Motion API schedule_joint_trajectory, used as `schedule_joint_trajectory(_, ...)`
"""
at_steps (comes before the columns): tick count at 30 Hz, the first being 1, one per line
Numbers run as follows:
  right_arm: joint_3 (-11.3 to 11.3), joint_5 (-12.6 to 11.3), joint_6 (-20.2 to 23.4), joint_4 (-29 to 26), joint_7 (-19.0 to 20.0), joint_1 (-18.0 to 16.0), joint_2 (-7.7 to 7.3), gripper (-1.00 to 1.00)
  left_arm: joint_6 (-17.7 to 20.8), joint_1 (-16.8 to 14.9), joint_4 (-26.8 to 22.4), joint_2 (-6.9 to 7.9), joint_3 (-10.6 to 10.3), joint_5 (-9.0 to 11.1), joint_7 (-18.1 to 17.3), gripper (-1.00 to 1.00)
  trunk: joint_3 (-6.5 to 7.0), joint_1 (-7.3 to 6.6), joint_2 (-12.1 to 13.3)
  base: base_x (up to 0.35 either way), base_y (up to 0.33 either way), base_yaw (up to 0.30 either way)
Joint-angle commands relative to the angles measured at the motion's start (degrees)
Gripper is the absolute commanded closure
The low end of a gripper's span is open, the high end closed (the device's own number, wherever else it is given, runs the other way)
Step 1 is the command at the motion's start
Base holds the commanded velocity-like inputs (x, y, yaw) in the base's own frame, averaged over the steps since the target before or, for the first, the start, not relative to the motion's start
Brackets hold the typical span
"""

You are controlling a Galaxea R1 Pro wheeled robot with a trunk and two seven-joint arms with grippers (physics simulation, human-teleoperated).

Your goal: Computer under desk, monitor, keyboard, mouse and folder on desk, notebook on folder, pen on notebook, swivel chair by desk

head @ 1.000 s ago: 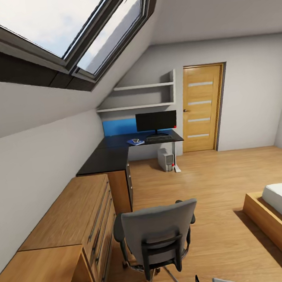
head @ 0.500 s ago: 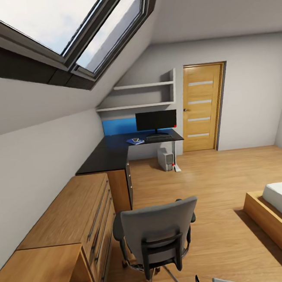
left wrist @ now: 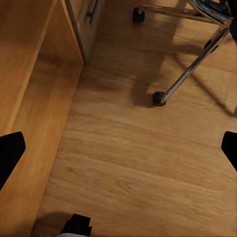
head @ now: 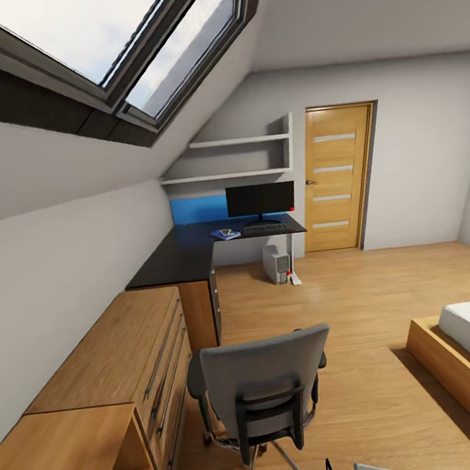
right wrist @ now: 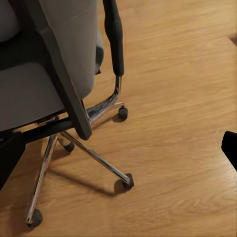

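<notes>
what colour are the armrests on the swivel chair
Black. The armrest shows best in the right wrist view, beside the grey back of the swivel chair.

The chair (head: 263,395) is cut by the head view's lower edge, its base mostly hidden. Each claw, left (left wrist: 118,148) and right (right wrist: 118,150), has its fingers cropped at the frame sides. Items on the far folder (head: 225,234) are too small to identify.

head: high, facing far desk (head: 194,257) | both wrists: close, downward | shared: swivel chair (head: 262,391) base
</notes>
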Motion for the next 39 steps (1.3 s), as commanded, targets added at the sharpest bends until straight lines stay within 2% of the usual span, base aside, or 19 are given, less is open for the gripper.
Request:
schedule_joint_trajectory(1, 0.5, -0.2, -0.1, 0.0, -0.4, 0.0, -0.01, -1.0, 0.2, 0.0, -0.1, -0.08, 0.3, -0.6, 0.0, -1.0, -0.27, 0.23, -0.5, 0.0, 0.0, 0.0)
schedule_joint_trajectory(12, 0.3, -0.3, 0.0, 0.8, -0.5, 0.0, -0.24, -1.0, 0.2, 0.0, -0.1, 0.0, 0.3, -0.6, -0.1, -1.0, -2.24, 2.65, -4.9, 0.0, 0.0, 0.0)
schedule_joint_trajectory(25, 0.3, -0.3, 0.3, 8.8, -0.7, 0.1, -0.47, -1.0, 0.2, 0.0, -0.1, 0.01, 0.3, -0.6, -0.1, -1.0, -4.58, 5.51, -10.1, 0.0, 0.0, 0.0)
schedule_joint_trajectory(39, 0.4, -0.3, 0.4, 10.0, -0.8, 0.9, -0.42, -1.0, 0.2, 0.0, -0.1, 0.06, 0.3, -0.6, -0.1, -1.0, -7.09, 8.58, -15.7, 0.0, 0.0, 0.0)
